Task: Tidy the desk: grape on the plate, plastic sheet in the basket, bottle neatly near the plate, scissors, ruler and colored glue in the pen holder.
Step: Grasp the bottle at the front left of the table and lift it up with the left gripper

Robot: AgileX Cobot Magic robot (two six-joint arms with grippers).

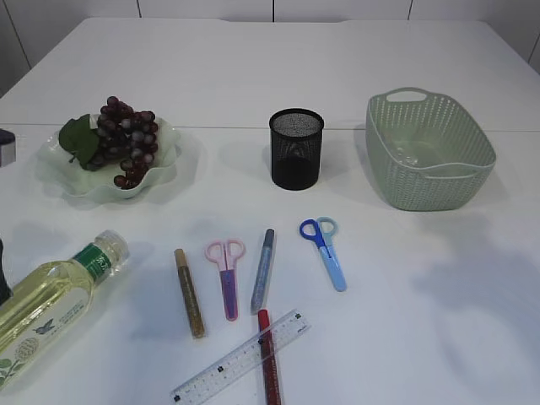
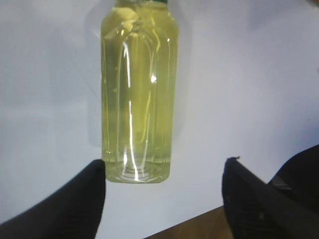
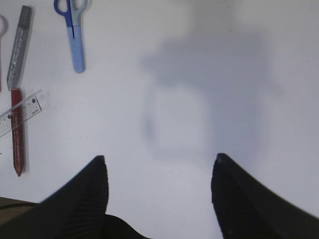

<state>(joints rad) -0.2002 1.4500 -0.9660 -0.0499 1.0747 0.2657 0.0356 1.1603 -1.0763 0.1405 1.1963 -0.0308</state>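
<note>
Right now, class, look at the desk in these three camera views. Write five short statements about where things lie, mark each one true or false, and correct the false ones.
1. The grapes lie on the plate. True.
2. The bottle stands upright beside the plate. False: it lies on its side at the table's front left.
3. The blue scissors are inside the mesh pen holder. False: they lie on the table in front of it.
4. The ruler lies partly over the red glue pen. True.
5. The left end effector grips the bottle. False: its fingers stand open at either side of the bottle's base, with a gap showing.
</note>
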